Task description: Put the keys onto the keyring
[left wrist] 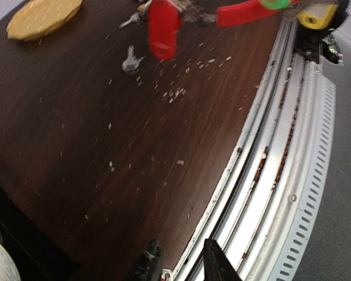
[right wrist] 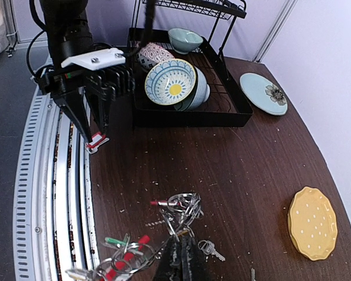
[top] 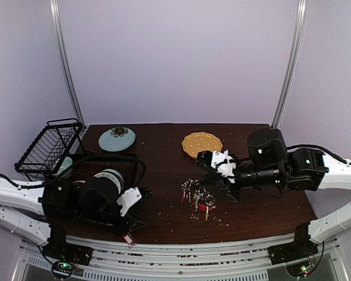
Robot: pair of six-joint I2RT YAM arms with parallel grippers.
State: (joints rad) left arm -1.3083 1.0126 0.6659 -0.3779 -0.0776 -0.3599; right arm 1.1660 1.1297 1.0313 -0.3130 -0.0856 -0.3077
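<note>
The keyring (right wrist: pixel 190 209) is a tangle of silvery loops on the dark table, with red and green tags (right wrist: pixel 126 253) at its near end. It also shows in the top view (top: pixel 195 193). My right gripper (right wrist: pixel 184 257) is shut on a wire loop of the keyring; in the top view it (top: pixel 206 186) is just right of the bundle. A loose silver key (right wrist: pixel 210 249) lies right of its fingers. My left gripper (left wrist: pixel 181 264) is open over the table's front edge, with a small red and white tag (right wrist: pixel 96 141) under its fingertips. It stands far left of the keyring (top: pixel 128 228).
A yellow plate (top: pixel 202 144) lies behind the keyring and a pale blue plate (top: pixel 117 139) at the back left. A black dish rack (right wrist: pixel 187 114) with bowls stands at the left. A metal rail (left wrist: pixel 292 146) runs along the front edge. Crumbs are scattered on the table.
</note>
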